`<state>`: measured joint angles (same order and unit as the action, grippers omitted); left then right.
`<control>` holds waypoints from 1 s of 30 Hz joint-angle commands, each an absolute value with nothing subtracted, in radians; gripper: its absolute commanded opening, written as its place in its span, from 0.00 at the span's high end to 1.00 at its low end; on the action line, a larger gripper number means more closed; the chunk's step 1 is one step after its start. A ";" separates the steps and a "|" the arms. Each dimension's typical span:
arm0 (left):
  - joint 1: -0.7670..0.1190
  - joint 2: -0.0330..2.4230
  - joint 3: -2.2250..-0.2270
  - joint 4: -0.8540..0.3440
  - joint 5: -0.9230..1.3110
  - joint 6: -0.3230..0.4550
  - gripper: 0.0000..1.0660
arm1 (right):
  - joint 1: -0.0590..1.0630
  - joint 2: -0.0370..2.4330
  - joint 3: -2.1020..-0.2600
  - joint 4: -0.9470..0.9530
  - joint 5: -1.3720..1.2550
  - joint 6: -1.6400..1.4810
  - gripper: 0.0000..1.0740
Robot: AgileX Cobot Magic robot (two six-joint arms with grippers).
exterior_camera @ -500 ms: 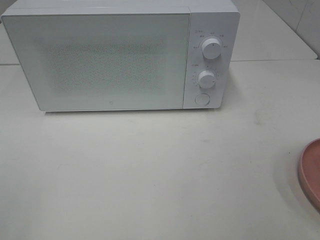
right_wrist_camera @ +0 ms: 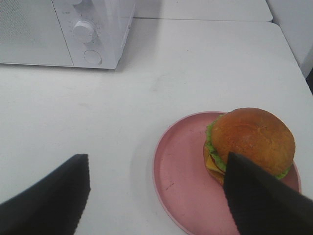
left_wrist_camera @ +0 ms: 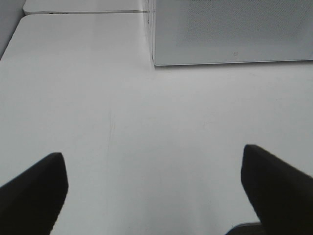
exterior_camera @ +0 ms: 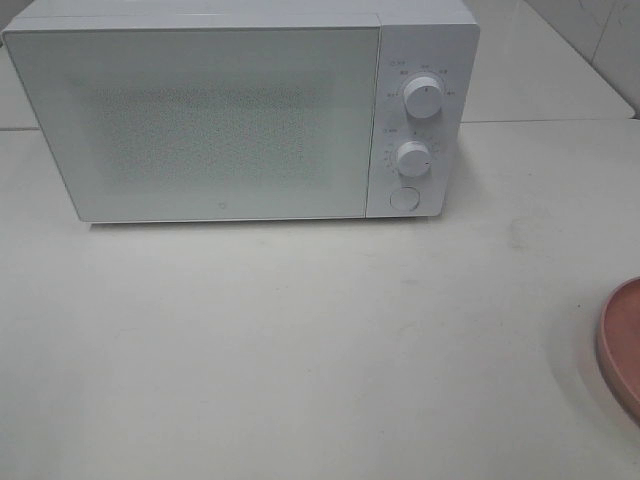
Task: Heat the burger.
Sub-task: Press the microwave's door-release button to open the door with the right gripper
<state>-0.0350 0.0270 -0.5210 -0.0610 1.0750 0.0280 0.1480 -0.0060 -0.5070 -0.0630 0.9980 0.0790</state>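
Right wrist view carries the relation that matters: the burger (right_wrist_camera: 249, 142) sits on a pink plate (right_wrist_camera: 181, 181) well below and ahead of the right gripper (right_wrist_camera: 156, 161), off to one side, so one finger hides its near edge. Being round, it has no long axis to line up with. The right gripper's jaws stand wide apart and hold nothing. The left gripper (left_wrist_camera: 152, 152) is even wider and empty, above bare counter (exterior_camera: 300, 350) in front of the microwave (exterior_camera: 200, 120), well apart from the burger. I judge the right arm much the nearer. The microwave door is closed. Against the frame half a second earlier, the exterior high view shows nothing moved: only the plate's rim shows at the right edge.
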 commanded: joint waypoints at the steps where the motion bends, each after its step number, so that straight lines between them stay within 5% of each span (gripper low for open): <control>1: -0.035 0.023 -0.519 -0.073 1.073 0.023 0.17 | 0.141 -0.034 -0.510 -0.062 0.987 0.079 0.30; 30: -0.035 0.023 -0.519 -0.073 1.073 0.023 0.17 | 0.141 0.206 -0.498 -0.062 0.713 0.083 0.30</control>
<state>-0.0350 0.0270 -0.5210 -0.0610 1.0750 0.0280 0.1480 0.2030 -0.5020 -0.0630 0.7320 0.0790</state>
